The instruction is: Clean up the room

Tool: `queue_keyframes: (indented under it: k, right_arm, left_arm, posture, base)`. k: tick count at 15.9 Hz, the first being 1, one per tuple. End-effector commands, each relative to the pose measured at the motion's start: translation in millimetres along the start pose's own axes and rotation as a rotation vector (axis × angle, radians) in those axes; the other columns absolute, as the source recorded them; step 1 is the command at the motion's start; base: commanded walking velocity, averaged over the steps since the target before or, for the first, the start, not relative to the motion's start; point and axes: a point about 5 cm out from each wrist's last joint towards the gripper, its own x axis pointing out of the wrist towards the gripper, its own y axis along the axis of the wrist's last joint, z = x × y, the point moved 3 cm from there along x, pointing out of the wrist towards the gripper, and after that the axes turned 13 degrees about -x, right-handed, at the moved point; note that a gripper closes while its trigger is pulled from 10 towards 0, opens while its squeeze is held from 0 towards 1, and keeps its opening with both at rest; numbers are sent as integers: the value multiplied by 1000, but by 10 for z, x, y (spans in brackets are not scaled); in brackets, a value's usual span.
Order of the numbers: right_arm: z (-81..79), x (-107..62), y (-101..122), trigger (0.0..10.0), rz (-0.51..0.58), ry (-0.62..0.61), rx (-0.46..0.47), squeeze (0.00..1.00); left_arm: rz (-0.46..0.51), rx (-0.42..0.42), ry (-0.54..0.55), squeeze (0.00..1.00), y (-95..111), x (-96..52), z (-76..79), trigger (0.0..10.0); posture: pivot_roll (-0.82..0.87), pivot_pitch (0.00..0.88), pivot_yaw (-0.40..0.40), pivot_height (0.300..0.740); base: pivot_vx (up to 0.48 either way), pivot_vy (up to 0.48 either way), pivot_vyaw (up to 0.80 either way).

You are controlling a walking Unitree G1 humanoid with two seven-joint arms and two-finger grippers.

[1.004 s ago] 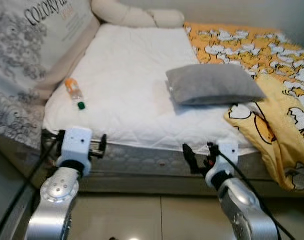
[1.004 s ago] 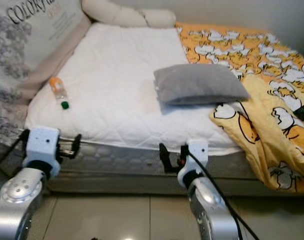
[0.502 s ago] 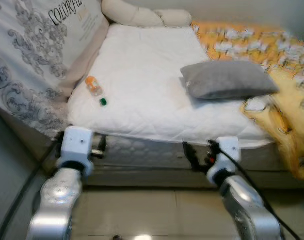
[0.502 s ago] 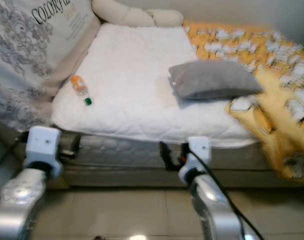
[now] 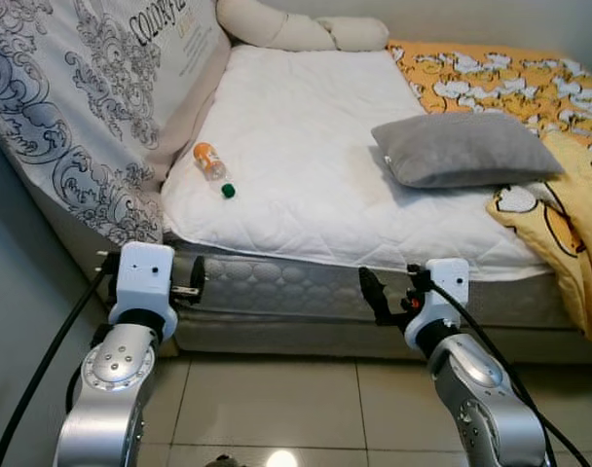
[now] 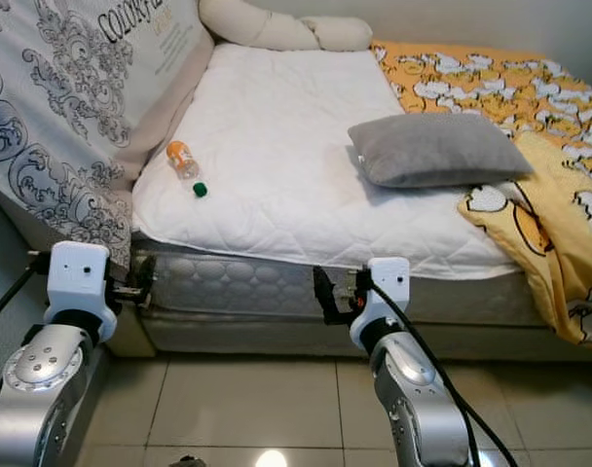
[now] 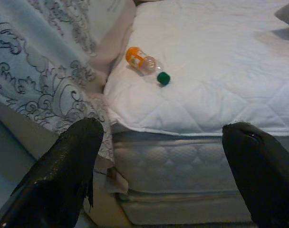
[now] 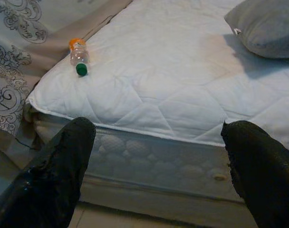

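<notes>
A small plastic bottle (image 5: 211, 165) with an orange label and green cap lies on its side on the white mattress (image 5: 306, 146), near its left front corner. The bottle (image 7: 145, 63) also appears in the left wrist view and as a bottle (image 8: 79, 58) in the right wrist view. A grey pillow (image 5: 463, 148) rests on the right part of the mattress. My left gripper (image 7: 166, 166) is open, held low before the bed's left front corner. My right gripper (image 8: 158, 166) is open too, in front of the mattress edge at the middle. Both are empty and short of the bed.
A patterned grey-white cover (image 5: 72, 107) drapes along the bed's left side. A yellow duck-print blanket (image 5: 530, 97) covers the right side and hangs over the front corner. Cream pillows (image 5: 296, 29) lie at the head. Tiled floor (image 5: 277, 409) lies before the bed.
The camera has swung left, so the whole scene has shifted right in the picture; the bottle now sits nearer the middle. Both arms keep the same pose.
</notes>
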Motion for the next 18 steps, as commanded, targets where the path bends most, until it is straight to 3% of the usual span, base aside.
queue_keyframes:
  k: [1, 9, 12, 18]
  right_arm:
    - [35, 12, -2, 10000, -14, -13, -5, 0]
    - [34, 48, 19, 10000, -19, 5, -71, 0]
    - [41, 51, 23, 10000, -20, -3, -71, 0]
    - [47, 54, 15, 10000, -24, -2, -77, 0]
  left_arm:
    - [-3, -9, -10, 0, 19, 28, 28, 10000]
    - [-2, -25, -13, 0, 33, 55, 44, 10000]
    - [-3, -31, -14, 0, 33, 60, 49, 10000]
    - [-3, -37, -12, 0, 34, 61, 47, 10000]
  posture:
    - [-52, 0, -9, 740]
    - [-58, 0, -9, 740]
    - [-59, 0, -9, 740]
    - [-60, 0, -9, 740]
  base:
    - [0, 0, 0]
    - [224, 0, 0]
    - [257, 0, 800]
    - [260, 0, 0]
